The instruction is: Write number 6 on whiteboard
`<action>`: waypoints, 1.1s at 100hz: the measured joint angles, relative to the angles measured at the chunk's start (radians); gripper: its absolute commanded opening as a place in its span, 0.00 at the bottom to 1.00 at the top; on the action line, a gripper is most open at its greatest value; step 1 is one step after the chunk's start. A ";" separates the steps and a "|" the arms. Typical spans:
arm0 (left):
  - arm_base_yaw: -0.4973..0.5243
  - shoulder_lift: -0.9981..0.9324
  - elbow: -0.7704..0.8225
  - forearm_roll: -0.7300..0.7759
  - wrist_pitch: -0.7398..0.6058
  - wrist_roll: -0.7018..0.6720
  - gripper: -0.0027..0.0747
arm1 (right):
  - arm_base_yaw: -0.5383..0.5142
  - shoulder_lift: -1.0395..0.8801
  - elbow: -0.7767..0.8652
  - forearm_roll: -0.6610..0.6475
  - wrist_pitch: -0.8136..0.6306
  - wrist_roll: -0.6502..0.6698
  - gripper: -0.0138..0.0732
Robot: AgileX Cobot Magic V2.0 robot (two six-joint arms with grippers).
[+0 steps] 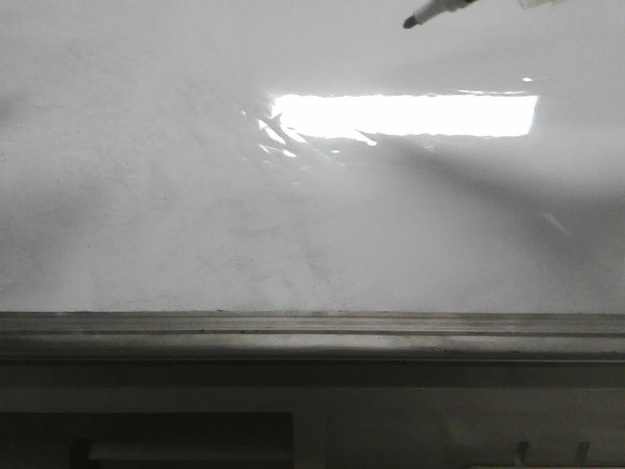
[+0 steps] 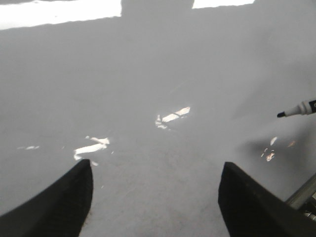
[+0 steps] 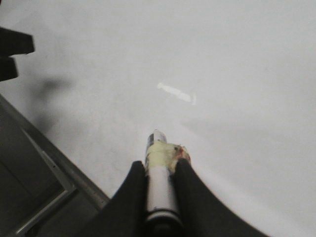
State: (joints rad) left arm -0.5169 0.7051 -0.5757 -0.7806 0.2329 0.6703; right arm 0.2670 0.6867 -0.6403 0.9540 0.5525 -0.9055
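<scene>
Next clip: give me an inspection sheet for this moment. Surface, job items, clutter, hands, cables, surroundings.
Surface: whiteboard glossy white, faint grey smudges, bright rectangular glare; no marker line seen.
Job's things: marker with tape wrap, its dark tip at the front view's top edge; contact with the board cannot be told.
Clutter: nothing seen.
Hands: right hand shut on the marker; left hand open, empty, facing the board.
Cables: nothing seen.
Surroundings: grey metal ledge below the board.

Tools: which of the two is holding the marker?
The right tool, shut around the taped marker over the whiteboard. The left tool is open with nothing between its fingers.
</scene>
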 measured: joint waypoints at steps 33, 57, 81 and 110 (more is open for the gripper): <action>0.036 -0.138 0.110 -0.036 -0.013 -0.002 0.67 | 0.000 0.103 0.011 0.016 -0.215 0.000 0.11; 0.036 -0.138 0.110 -0.037 -0.014 -0.002 0.67 | 0.007 0.233 -0.036 0.056 -0.049 -0.011 0.11; 0.036 -0.138 0.110 -0.037 -0.018 -0.002 0.67 | 0.007 0.243 -0.036 -0.172 0.143 0.087 0.11; 0.036 -0.138 0.110 -0.037 -0.020 -0.002 0.67 | 0.009 0.150 -0.036 -0.211 -0.011 0.157 0.11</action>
State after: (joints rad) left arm -0.4814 0.5670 -0.4654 -0.8177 0.2128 0.6680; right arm 0.2762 0.8364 -0.6765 0.7429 0.5410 -0.7487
